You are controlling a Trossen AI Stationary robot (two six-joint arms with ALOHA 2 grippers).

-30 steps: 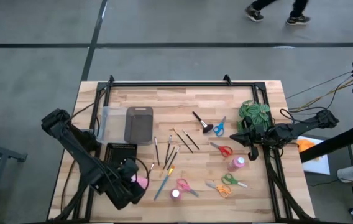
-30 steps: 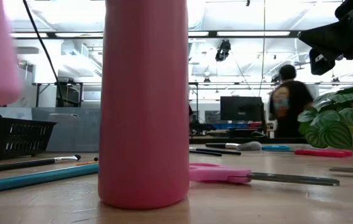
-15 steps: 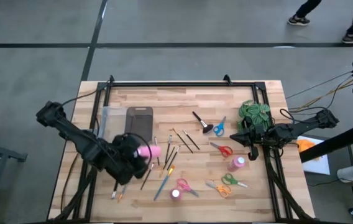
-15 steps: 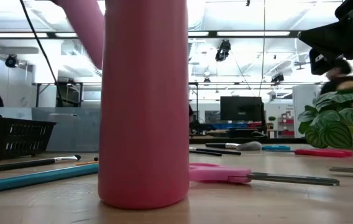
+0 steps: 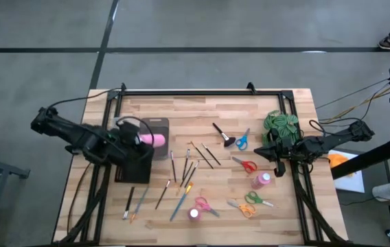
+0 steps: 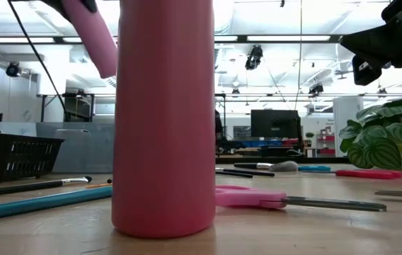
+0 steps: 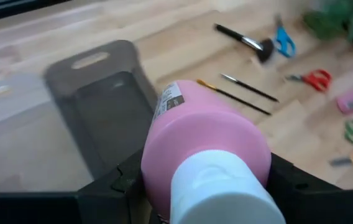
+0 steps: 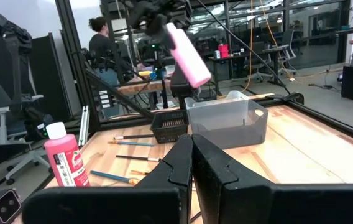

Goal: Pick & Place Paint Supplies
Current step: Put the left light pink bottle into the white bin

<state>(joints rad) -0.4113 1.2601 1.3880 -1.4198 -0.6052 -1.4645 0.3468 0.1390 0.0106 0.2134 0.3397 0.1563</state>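
Nearest the table's front edge: upright pink bottle [image 5: 194, 213] with white cap, beside pink-handled scissors [image 5: 202, 204]; green and orange scissors [image 5: 250, 203] to the right.

Mid-table: second pink bottle [image 5: 261, 180] standing upright; thin paintbrushes [image 5: 185, 171] scattered loose; red scissors [image 5: 245, 165]; black mesh basket [image 5: 132, 171].

Above the grey bin [image 5: 152, 136]: left gripper [image 5: 142, 140], clamped on third pink bottle [image 7: 201, 140], held tilted in the air over the bin.

Farther back: stubby black brush [image 5: 221, 133], blue scissors [image 5: 242, 139], green leafy plant [image 5: 281, 126].

Right edge: right gripper [image 5: 269, 151], fingers closed, grasping nothing, parked beside the plant.
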